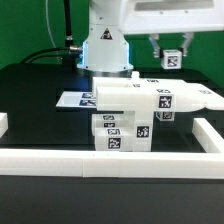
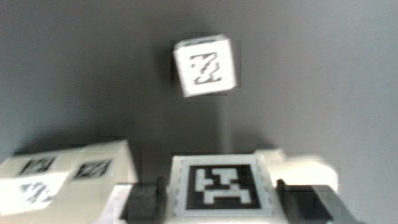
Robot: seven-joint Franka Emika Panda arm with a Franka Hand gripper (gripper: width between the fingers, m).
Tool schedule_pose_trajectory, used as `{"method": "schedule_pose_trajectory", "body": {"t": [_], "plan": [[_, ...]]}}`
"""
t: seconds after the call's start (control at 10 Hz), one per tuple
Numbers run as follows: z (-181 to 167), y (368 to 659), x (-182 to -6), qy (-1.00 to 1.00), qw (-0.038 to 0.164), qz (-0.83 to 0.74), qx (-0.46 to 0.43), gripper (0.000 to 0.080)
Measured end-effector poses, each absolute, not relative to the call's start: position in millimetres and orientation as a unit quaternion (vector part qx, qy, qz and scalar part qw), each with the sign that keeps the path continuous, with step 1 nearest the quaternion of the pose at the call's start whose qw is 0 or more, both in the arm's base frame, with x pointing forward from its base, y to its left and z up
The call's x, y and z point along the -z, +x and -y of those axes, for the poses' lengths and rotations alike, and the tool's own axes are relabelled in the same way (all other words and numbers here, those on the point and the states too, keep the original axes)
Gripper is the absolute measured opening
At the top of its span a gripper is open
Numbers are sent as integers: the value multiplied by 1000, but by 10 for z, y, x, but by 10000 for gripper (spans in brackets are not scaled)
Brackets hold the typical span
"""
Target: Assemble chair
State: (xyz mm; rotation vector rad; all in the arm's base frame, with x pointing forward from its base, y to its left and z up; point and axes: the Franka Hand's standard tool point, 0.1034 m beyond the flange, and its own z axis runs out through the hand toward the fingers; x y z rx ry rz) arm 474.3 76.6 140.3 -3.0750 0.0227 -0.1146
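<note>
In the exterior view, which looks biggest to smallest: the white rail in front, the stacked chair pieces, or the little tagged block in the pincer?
1. The white rail, though it lies nearest the camera.
2. The stacked chair pieces.
3. The little tagged block in the pincer, farther back, so its real size is unsure.

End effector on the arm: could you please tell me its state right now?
End effector: closed on a small white tagged chair part.

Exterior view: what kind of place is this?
Probably a robotics lab bench: a black table fenced by a white border rail, a robot arm, and tagged white chair parts.
</note>
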Motion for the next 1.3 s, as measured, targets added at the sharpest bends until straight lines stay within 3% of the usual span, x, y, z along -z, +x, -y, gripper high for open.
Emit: {"method": "schedule_pose_trajectory", "body": {"t": [0.1, 0.5, 0.6, 0.9, 1.3], "plan": [[-700, 4866, -1459, -999, 32, -3, 37, 285], [-674, 4868, -1412, -999, 26, 10, 40, 285], [-570, 4969, -1371, -997, 14, 43, 60, 285], [-242, 5479, -1496, -991, -9, 109, 78, 285], [-254, 5446, -1465, -992, -8, 106, 74, 285]]}}
